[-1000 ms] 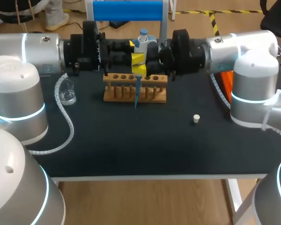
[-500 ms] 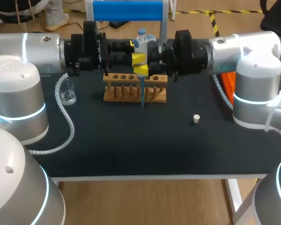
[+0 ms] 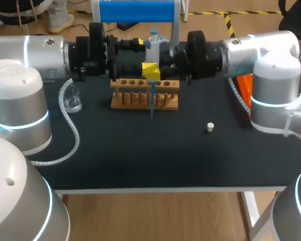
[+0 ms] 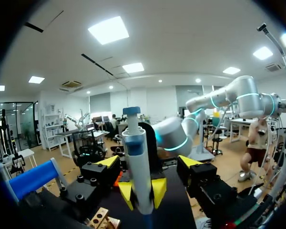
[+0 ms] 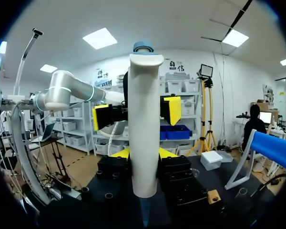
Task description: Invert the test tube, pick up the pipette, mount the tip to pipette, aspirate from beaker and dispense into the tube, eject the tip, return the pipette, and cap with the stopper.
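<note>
The white pipette (image 3: 153, 41) stands upright above the wooden tube rack (image 3: 144, 94), its blue tip (image 3: 152, 104) hanging down in front of the rack. My right gripper (image 3: 150, 69) is shut on the pipette's body; in the right wrist view its yellow tips (image 5: 122, 153) press the white barrel (image 5: 145, 124) from both sides. My left gripper (image 3: 140, 50) faces it from the other side and is open. In the left wrist view its fingers (image 4: 107, 162) stand well apart from the pipette (image 4: 137, 167). The white stopper (image 3: 210, 127) lies on the mat to the right. A glass beaker (image 3: 72, 99) stands at the left.
A blue-topped stand (image 3: 135, 11) rises at the table's far edge behind the grippers. An orange object (image 3: 244, 91) sits half hidden behind my right arm. A white coiled cable (image 3: 72, 135) trails over the mat at the left.
My left gripper has opened and let go of the pipette. The right gripper keeps hold; the pipette shifted slightly right and went from tilted to upright.
</note>
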`<state>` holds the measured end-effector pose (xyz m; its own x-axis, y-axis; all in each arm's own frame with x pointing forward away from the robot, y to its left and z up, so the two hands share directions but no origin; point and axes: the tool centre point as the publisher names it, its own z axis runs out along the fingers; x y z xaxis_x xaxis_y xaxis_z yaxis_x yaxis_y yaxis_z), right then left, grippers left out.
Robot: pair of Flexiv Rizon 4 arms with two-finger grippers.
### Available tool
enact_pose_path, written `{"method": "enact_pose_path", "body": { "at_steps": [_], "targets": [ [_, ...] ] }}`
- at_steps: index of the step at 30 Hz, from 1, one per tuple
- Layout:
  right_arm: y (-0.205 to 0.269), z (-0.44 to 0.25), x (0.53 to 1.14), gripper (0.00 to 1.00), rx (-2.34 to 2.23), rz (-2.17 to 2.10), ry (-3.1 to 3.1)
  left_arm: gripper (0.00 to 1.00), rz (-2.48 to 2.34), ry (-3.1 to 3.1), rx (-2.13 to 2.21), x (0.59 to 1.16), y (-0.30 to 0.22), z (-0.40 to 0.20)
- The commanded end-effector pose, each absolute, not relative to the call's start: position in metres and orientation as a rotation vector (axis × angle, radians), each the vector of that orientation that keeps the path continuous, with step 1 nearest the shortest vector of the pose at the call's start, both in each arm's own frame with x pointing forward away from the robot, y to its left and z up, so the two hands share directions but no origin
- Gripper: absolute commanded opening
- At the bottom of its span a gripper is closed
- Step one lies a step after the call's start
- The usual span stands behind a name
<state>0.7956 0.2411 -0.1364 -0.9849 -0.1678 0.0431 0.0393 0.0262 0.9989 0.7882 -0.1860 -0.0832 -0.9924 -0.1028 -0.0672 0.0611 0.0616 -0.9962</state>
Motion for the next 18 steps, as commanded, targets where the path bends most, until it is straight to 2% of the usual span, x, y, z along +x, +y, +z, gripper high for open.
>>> {"method": "enact_pose_path", "body": {
  "at_steps": [1,18],
  "targets": [
    [0.231,-0.137,0.806,0.00,0.155,-2.078,-2.136,1.00,-2.074,2.197,-0.042,0.788,-0.185,-0.084],
    [0.162,-0.164,0.866,0.00,0.138,-2.005,-2.245,1.00,-2.074,2.197,-0.042,0.788,-0.185,-0.084]
  ]
}}
